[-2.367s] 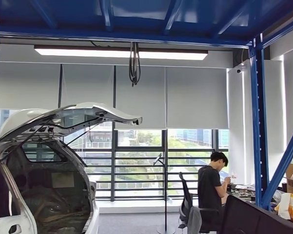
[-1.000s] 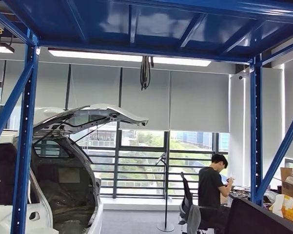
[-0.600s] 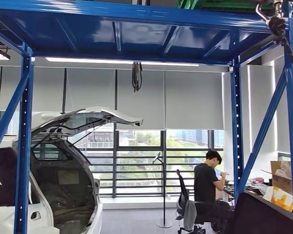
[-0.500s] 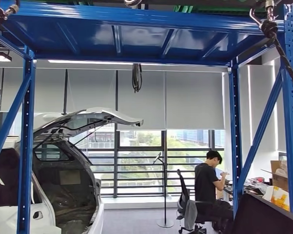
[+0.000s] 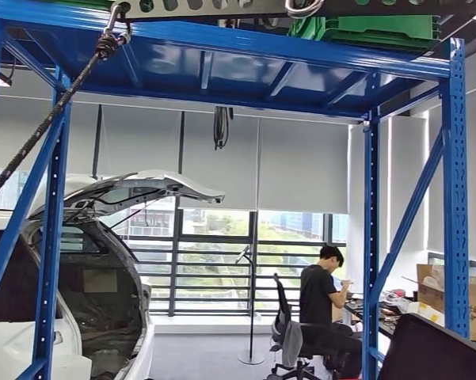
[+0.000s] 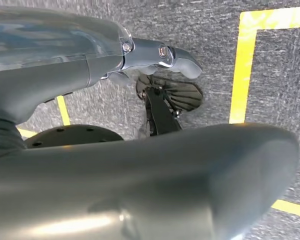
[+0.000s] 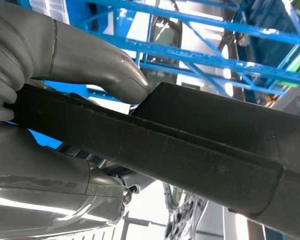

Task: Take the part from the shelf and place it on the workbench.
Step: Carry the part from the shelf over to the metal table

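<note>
**Holding the dark part in the right hand, under the blue rack**

Looking through the right wrist view, you see the right hand (image 7: pixel 65 130) clamped on the part (image 7: pixel 201 145), a long, flat, dark piece with a rough, felt-like face. The thick grey thumb (image 7: pixel 103 70) presses on one face and the other fingers (image 7: pixel 58 175) lie against the opposite face, so the part is pinched between them and runs away from the hand across the picture. Behind it you can make out blue rack beams and bright windows.

In the head view, a dark slanted panel (image 5: pixel 432 348) sits at the lower right corner; it may be the same part, but you cannot tell for sure.

Your left hand (image 6: pixel 155 55) hangs over grey carpet (image 6: pixel 276 85) marked with yellow tape lines (image 6: pixel 242 70). It holds nothing; whether its fingers are spread or curled you cannot tell, since so little of them shows.

Ahead of you stands the blue rack (image 5: pixel 453 182), with a green crate (image 5: pixel 367 28) on its top deck and a rope (image 5: pixel 50 119) slanting down from a hook at the upper left. A white car (image 5: pixel 97 261) with its tailgate raised stands at the left. A person (image 5: pixel 316 297) sits on an office chair (image 5: pixel 286 340) near the windows, facing a cluttered desk (image 5: pixel 397 305) with a cardboard box (image 5: pixel 459 293) at its right end.
</note>
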### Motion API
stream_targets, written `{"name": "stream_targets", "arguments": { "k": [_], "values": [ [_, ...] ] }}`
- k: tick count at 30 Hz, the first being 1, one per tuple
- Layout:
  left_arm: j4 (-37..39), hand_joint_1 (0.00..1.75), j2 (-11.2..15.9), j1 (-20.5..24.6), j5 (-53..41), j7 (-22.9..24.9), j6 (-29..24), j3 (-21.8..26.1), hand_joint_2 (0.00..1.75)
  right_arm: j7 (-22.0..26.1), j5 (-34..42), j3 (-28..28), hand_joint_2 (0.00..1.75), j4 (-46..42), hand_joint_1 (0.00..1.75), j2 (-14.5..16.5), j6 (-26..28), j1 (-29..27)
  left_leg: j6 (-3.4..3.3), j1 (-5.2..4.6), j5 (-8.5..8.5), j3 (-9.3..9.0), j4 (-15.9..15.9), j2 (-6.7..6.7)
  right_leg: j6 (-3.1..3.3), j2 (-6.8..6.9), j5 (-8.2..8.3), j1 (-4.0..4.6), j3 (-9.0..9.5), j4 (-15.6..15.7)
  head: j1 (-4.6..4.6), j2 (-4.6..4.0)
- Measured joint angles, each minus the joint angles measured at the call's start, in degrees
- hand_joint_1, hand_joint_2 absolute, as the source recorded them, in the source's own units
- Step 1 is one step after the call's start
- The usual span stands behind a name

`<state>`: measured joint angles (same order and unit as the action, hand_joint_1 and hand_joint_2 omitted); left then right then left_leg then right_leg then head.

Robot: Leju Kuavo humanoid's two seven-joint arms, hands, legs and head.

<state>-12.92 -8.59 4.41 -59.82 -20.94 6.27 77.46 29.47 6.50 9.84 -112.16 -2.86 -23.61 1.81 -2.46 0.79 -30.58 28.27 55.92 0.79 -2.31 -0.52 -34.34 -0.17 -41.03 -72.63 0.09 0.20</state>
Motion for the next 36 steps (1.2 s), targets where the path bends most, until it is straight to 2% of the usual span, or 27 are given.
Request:
{"name": "stream_targets", "arguments": {
  "k": [1, 2, 4, 6, 7, 9, 11, 12, 14, 15, 16, 17, 18, 20, 21, 22, 24, 26, 28, 30, 31, 32, 33, 34, 36],
  "values": [
    [0.0, 0.0, 0.0, 0.0, 0.0, 0.0, -0.1, 0.0, 1.75, 0.0, 0.1, 0.0, 1.75, 0.1, 1.75, 0.0, 0.0, 0.0, 0.02, -0.07, 0.14, 0.2, 0.0, 0.41, -0.12, 0.15, -0.18, -0.08, 0.08, -1.1, -0.01, 0.0],
    [0.0, 0.0, 0.0, 0.0, 0.0, 0.1, -0.1, 0.0, 1.75, -0.1, 0.3, 0.0, 1.75, 0.1, 1.75, 0.0, -0.1, -0.1, 0.04, -0.13, 0.23, 0.31, 0.1, 0.77, -0.14, 0.32, 0.57, -0.12, 1.2, -0.1, -0.01, -0.01],
    [0.0, 0.0, 0.0, 0.1, -0.1, 0.3, -0.2, 0.0, 1.75, -0.1, 0.6, 0.0, 1.75, 0.2, 1.75, 0.0, -0.3, 0.0, 0.12, -0.25, 0.31, 0.28, 0.1, 1.47, 0.25, 1.23, 3.8, -0.01, 6.19, 7.8, -0.01, -0.01],
    [0.0, 0.0, 0.0, 0.1, -0.2, 0.4, -0.3, 0.0, 1.75, -0.1, 1.1, 0.0, 1.75, 0.1, 1.75, 0.0, -0.7, 0.1, 0.45, -0.55, 0.34, 0.37, 0.2, 2.04, 0.94, 2.43, 5.69, 0.39, 9.99, 14.7, 0.0, -0.01],
    [0.0, 0.0, 0.0, 0.2, -0.4, 0.4, -0.4, 0.0, 1.75, -0.1, 1.4, -0.1, 1.75, 0.1, 1.75, 0.0, -0.9, 0.1, 0.69, -0.66, 0.39, 0.51, 0.3, 2.31, 1.23, 2.72, 5.72, 0.56, 10.52, 16.0, 0.0, -0.01],
    [0.0, 0.0, 0.0, 0.2, -1.0, 0.1, -0.5, -0.2, 1.75, -0.1, 2.3, -0.1, 1.75, 0.0, 1.75, 0.0, -1.5, 0.0, 1.26, -0.82, 0.49, 0.72, 0.2, 2.93, 1.71, 2.23, 5.7, 0.59, 10.37, 16.4, 0.01, -0.01],
    [0.0, 0.0, 0.1, 0.3, -1.6, -0.6, -0.4, -0.5, 1.75, -0.1, 3.2, -0.2, 1.75, 0.0, 1.75, 0.0, -2.3, 0.1, 1.73, -0.8, -0.75, 1.25, 1.4, 2.35, 2.43, 1.66, 6.15, 0.28, 10.31, 17.0, 0.02, -0.01],
    [0.0, 0.0, 0.1, 0.3, -1.9, -1.1, -0.3, -0.8, 1.75, -0.1, 3.7, -0.2, 1.75, 0.0, 1.75, 0.1, -2.7, 0.3, 1.94, -0.71, -2.35, 2.28, 3.8, 1.63, 2.8, 1.41, 6.4, 0.12, 10.28, 17.3, 0.02, -0.01],
    [0.0, 0.0, 0.2, 0.3, -2.7, -2.2, 0.3, -1.2, 1.75, -0.1, 4.5, -0.3, 1.75, 0.2, 1.75, 0.1, -3.4, 0.5, 2.25, -0.48, -6.26, 5.78, 11.5, 0.27, 3.15, 0.79, 6.64, 0.08, 9.99, 17.4, 0.02, -0.01],
    [0.0, 0.0, 0.2, 0.2, -3.0, -2.7, 0.5, -1.5, 1.75, -0.1, 4.8, -0.3, 1.75, 0.4, 1.75, 0.1, -3.7, 0.6, 2.38, -0.42, -7.52, 7.52, 15.3, 0.0, 3.22, 0.4, 6.69, 0.11, 9.86, 17.3, 0.02, -0.01],
    [0.0, 0.0, 0.3, 0.1, -3.2, -3.2, 0.8, -1.7, 1.75, -0.1, 5.1, -0.4, 1.75, 0.6, 1.75, 0.1, -3.9, 0.7, 2.46, -0.39, -7.6, 8.45, 17.2, -0.13, 3.23, -0.06, 6.7, 0.12, 9.79, 17.2, 0.02, -0.01],
    [0.0, 0.0, 0.3, 0.1, -3.2, -3.5, 1.0, -1.9, 1.75, -0.1, 5.2, -0.4, 1.75, 0.7, 1.75, 0.1, -4.1, 0.7, 2.48, -0.34, -6.53, 8.41, 16.8, -0.23, 3.2, -0.55, 6.68, 0.12, 9.75, 17.0, 0.02, -0.01],
    [0.0, 0.0, 0.4, 0.1, -3.3, -3.7, 1.2, -2.1, 1.75, -0.1, 5.3, -0.5, 1.75, 0.8, 1.75, 0.1, -4.2, 0.8, 2.46, -0.27, -4.48, 7.37, 14.2, -0.43, 3.1, -1.08, 6.6, 0.11, 9.75, 16.8, 0.02, -0.01],
    [0.0, 0.0, 0.5, 0.1, -3.3, -3.6, 1.2, -2.3, 1.75, -0.1, 5.3, -0.5, 1.75, 0.9, 1.75, 0.1, -4.5, 1.1, 2.25, 0.01, -0.24, 4.35, 6.6, -1.93, 2.72, -2.14, 6.31, 0.18, 9.5, 16.1, 0.02, -0.01],
    [0.0, 0.0, 0.5, 0.1, -3.3, -3.2, 1.1, -2.4, 1.75, -0.1, 5.2, -0.6, 1.75, 0.9, 1.75, 0.1, -4.6, 1.4, 2.12, 0.12, 0.73, 3.3, 3.8, -2.71, 2.45, -2.64, 6.23, 0.21, 9.13, 15.8, 0.01, -0.01],
    [0.0, 0.0, 0.6, 0.1, -3.4, -2.7, 0.9, -2.5, 1.75, 0.0, 5.1, -0.6, 1.75, 0.9, 1.75, 0.1, -4.8, 1.6, 1.98, 0.16, 0.95, 2.9, 2.5, -3.28, 2.14, -3.09, 6.26, 0.22, 8.69, 15.5, 0.01, 0.0],
    [0.0, 0.0, 0.6, 0.1, -3.6, -1.6, 0.4, -2.7, 1.75, 0.0, 4.7, -0.8, 1.75, 0.8, 1.75, 0.0, -5.0, 1.8, 1.56, 0.1, 0.7, 2.97, 2.1, -2.99, 1.49, -3.84, 6.55, 0.11, 7.96, 15.3, 0.01, 0.01],
    [0.0, 0.0, 0.7, 0.1, -3.2, -0.7, -0.1, -2.7, 1.75, 0.0, 4.3, -0.9, 1.75, 0.8, 1.75, 0.0, -5.0, 2.0, 0.93, 0.23, 1.05, 3.02, 1.9, -2.19, 0.81, -2.84, 5.75, 0.07, 7.4, 14.3, 0.01, 0.0],
    [0.0, 0.0, 0.8, 0.1, -2.3, 0.1, -0.3, -2.6, 1.75, 0.0, 3.6, -0.9, 1.75, 0.7, 1.75, 0.0, -4.8, 2.2, 0.48, 0.36, 1.23, 3.0, 1.7, -1.29, 0.15, -0.81, 2.75, -0.04, 5.34, 9.4, 0.01, -0.01],
    [0.0, 0.0, 0.8, 0.0, -1.3, 1.1, -0.6, -2.3, 1.75, 0.1, 3.0, -0.8, 1.75, 0.6, 1.75, 0.0, -4.3, 2.1, 0.36, 0.32, 1.21, 3.04, 1.7, -0.33, -0.35, 0.06, -0.62, -0.3, 1.95, 1.7, 0.01, -0.01],
    [0.0, 0.0, 0.8, 0.0, -0.8, 1.6, -0.8, -2.0, 1.75, 0.2, 2.7, -0.8, 1.75, 0.6, 1.75, 0.0, -4.2, 1.9, 0.35, 0.31, 1.19, 3.04, 1.7, 0.16, -0.51, 0.18, -1.24, -0.38, 0.87, -0.7, 0.01, -0.01],
    [0.0, 0.0, 0.9, 0.0, -0.4, 2.4, -1.1, -1.7, 1.75, 0.4, 2.4, -0.8, 1.75, 0.5, 1.75, -0.1, -4.0, 1.6, 0.38, 0.3, 1.16, 3.02, 1.7, 0.6, -0.6, 0.28, -0.77, -0.43, 0.8, -1.0, 0.01, -0.01],
    [0.0, 0.0, 0.9, 0.0, 0.0, 3.2, -1.4, -1.4, 1.75, 0.6, 2.2, -0.8, 1.75, 0.4, 1.75, -0.1, -3.8, 1.4, 0.42, 0.28, 1.13, 2.97, 1.7, 1.01, -0.57, 0.44, 0.72, -0.45, 1.86, 1.1, 0.01, -0.01],
    [0.0, 0.0, 1.0, 0.0, 0.4, 4.2, -1.7, -1.1, 1.75, 0.8, 2.0, -0.8, 1.75, 0.1, 1.75, -0.2, -3.7, 1.2, 0.5, 0.26, 1.07, 2.88, 1.7, 1.36, -0.41, 0.89, 2.84, -0.4, 3.88, 5.1, 0.01, -0.01],
    [0.0, 0.0, 1.0, 0.0, 0.9, 6.3, -2.5, -0.4, 1.75, 1.3, 1.8, -1.0, 1.75, -0.5, 1.75, -0.3, -3.4, 0.9, 0.78, 0.05, 0.92, 2.74, 1.7, 2.01, 0.19, 2.5, 5.61, 0.05, 7.73, 12.9, 0.02, -0.01]
  ]
}}
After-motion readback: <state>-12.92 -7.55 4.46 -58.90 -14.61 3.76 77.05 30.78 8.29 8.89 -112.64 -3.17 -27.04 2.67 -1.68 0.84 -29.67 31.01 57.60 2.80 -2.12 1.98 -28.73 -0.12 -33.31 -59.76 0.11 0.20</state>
